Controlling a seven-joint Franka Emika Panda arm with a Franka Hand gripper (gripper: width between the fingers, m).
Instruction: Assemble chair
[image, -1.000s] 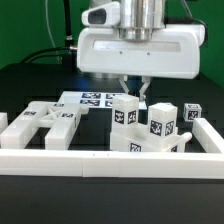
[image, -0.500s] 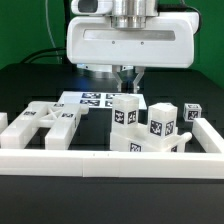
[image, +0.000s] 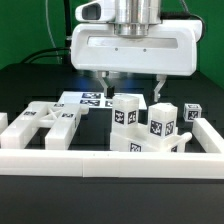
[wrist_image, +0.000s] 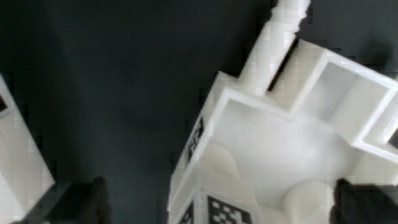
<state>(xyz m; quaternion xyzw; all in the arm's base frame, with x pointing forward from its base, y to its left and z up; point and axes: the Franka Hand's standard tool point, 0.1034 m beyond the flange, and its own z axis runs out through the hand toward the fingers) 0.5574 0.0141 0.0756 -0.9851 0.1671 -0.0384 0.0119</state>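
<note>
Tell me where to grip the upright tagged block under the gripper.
Probably take the upright block near its top, across its sides, coming straight down: its top is free, and the open gripper hangs above it. A neighbouring block stands close on the exterior view's right, so stay centred.

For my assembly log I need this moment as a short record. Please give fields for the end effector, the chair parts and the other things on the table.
end effector: open, jaws wide apart, gripping nothing
upright tagged part: below the end effector
second upright part: beside it, toward the exterior view's right
cut-out frame: lies flat, at the exterior view's left
small tagged cube: far at the exterior view's right
marker board: flat, behind the parts
border rail: along the front
</note>
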